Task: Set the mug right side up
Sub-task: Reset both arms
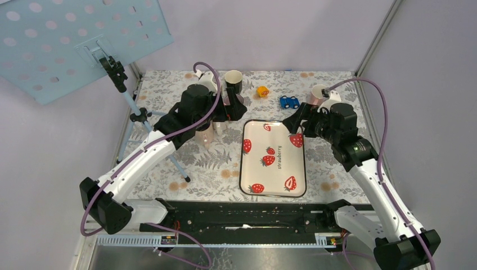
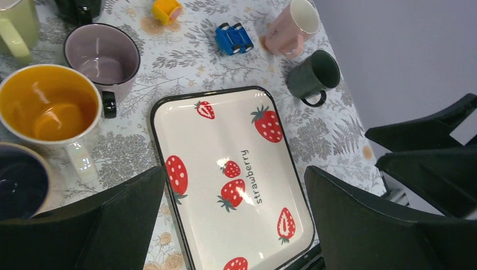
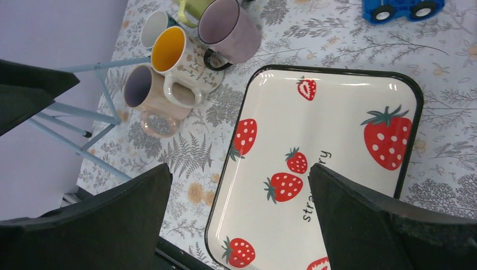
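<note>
While hovering near the tray (image 2: 225, 135), left fingers (image 2: 101, 225) and right fingers (image 3: 84, 225) spread wide, holding nothing.

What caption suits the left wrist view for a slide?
Left gripper open above the strawberry tray, mugs clustered on its left, blue toy car beyond.

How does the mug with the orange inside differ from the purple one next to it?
The orange-lined mug is cream outside with a cream handle; the mauve mug is mauve throughout with a black handle and dark rim. Both stand upright and empty, left of the strawberry tray.
</note>
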